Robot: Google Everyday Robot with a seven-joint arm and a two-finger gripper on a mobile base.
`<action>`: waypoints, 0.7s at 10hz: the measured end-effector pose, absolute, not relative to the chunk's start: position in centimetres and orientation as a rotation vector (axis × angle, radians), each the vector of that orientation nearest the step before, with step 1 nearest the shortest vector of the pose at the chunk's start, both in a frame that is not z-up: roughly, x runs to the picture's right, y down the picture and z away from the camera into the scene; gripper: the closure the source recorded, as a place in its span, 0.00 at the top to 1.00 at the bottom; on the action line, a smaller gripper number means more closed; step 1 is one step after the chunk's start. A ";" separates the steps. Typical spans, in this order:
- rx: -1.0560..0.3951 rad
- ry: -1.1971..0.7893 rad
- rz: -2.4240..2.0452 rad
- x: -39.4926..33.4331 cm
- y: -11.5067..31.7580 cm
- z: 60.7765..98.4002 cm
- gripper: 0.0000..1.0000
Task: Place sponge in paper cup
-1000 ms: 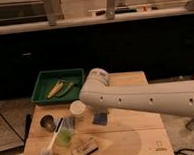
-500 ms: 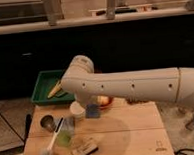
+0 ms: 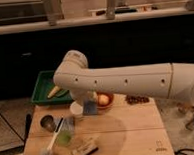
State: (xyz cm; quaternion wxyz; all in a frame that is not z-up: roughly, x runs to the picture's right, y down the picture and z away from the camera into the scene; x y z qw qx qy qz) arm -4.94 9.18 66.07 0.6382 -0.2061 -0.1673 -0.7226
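Note:
The light-blue sponge hangs at the lower end of my white arm, held in my gripper. The gripper is mostly hidden behind the arm's wrist. The sponge is just right of the short white paper cup and well above its rim. The cup stands upright on the wooden table, left of the orange bowl.
A green tray holding a yellow item sits at the back left. A dark metal cup, a greenish tumbler, a long white-handled brush and a tan wooden brush stand front left. Dark small items lie right of the bowl.
The arm has swung left and back, carrying the sponge up from the table toward the white cup.

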 end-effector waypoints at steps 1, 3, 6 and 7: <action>-0.471 -0.385 -1.656 -5.2 9.0 66.0 0.00; -0.471 -0.398 -1.668 -5.8 8.7 65.9 0.00; -0.476 -0.424 -1.685 -7.1 8.4 66.1 0.00; -0.483 -0.436 -1.692 -7.7 8.3 66.4 0.00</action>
